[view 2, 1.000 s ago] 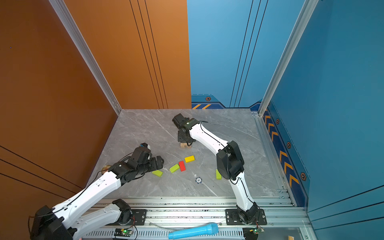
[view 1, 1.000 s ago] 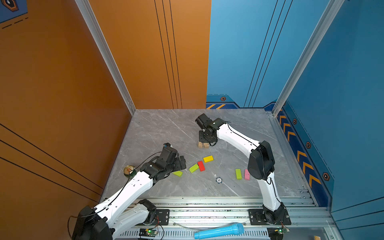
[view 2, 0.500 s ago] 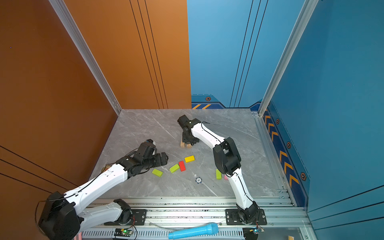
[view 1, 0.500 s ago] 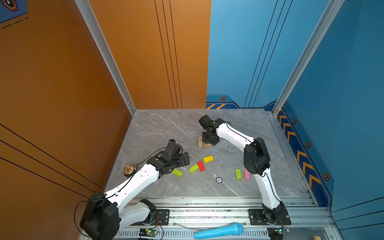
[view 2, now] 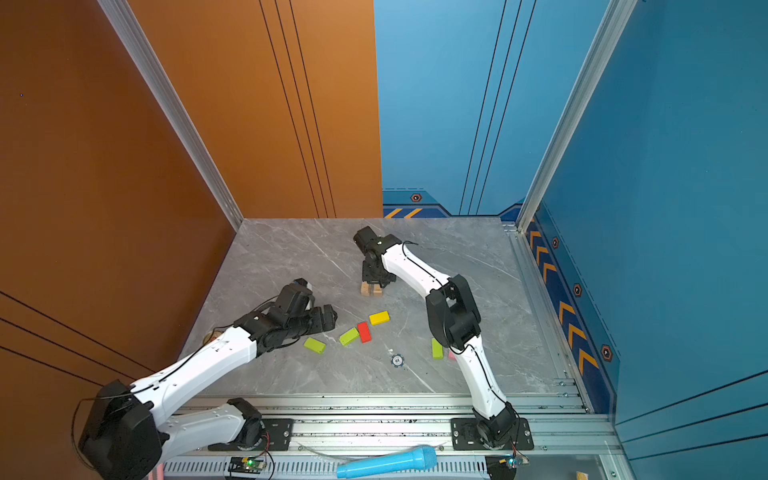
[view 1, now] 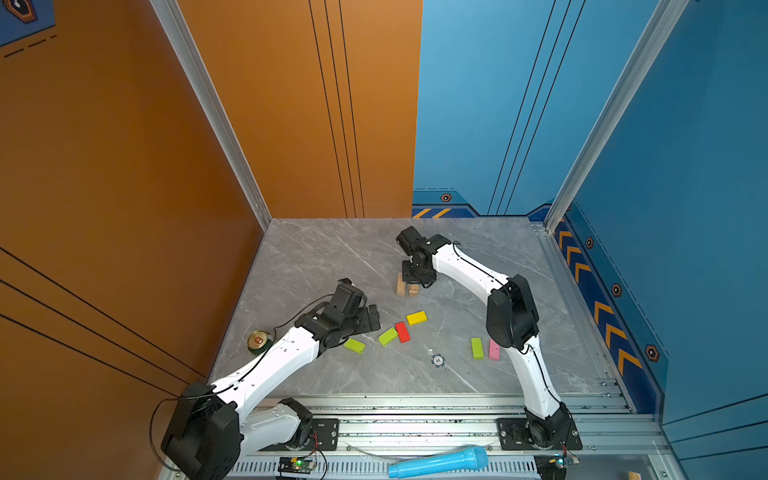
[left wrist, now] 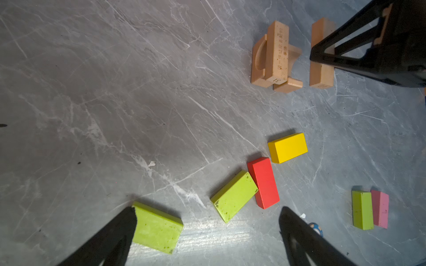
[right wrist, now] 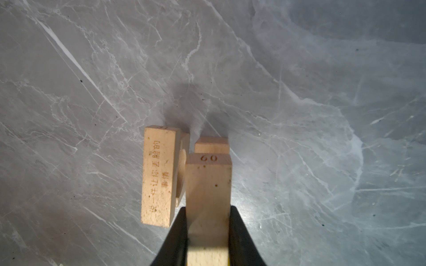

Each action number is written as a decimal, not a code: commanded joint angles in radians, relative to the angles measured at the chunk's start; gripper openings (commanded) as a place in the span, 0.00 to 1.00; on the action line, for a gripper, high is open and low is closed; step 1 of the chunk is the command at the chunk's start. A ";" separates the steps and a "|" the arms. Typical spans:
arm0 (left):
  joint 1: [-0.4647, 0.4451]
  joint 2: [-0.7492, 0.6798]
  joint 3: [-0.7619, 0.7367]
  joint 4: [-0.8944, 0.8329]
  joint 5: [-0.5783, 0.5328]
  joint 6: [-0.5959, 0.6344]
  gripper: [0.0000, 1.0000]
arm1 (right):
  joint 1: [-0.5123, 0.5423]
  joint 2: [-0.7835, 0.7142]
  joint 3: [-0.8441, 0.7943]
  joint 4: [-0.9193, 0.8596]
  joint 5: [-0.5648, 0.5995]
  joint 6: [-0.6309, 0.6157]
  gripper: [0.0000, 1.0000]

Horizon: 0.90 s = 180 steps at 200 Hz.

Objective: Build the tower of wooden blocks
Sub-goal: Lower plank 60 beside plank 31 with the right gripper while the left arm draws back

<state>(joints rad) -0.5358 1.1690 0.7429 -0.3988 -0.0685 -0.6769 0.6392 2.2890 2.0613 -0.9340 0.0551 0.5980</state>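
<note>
A grey marbled tabletop (view 1: 324,257) is enclosed by orange wall panels (view 1: 124,166) on the left and blue panels (view 1: 685,166) on the right; aluminium rails (view 1: 415,428) are mounted along the near edge.

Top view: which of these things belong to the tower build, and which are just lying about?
For the job: stacked tan blocks, tan block in the right tool, yellow block, red block, three lime green blocks, pink block.
Lying about: can, blue-white token, blue microphone.
</note>
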 commanded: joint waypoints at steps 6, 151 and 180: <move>0.012 0.004 0.024 0.012 0.015 0.010 0.98 | -0.003 0.033 0.026 -0.016 -0.011 -0.012 0.27; 0.021 -0.006 0.009 0.012 0.013 0.010 0.98 | -0.005 0.053 0.045 -0.020 -0.016 -0.001 0.28; 0.024 -0.006 0.007 0.012 0.013 0.009 0.98 | -0.004 0.065 0.057 -0.025 -0.019 -0.001 0.27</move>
<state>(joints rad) -0.5228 1.1690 0.7429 -0.3916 -0.0658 -0.6769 0.6392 2.3352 2.0903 -0.9340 0.0486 0.5987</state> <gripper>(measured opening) 0.979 0.275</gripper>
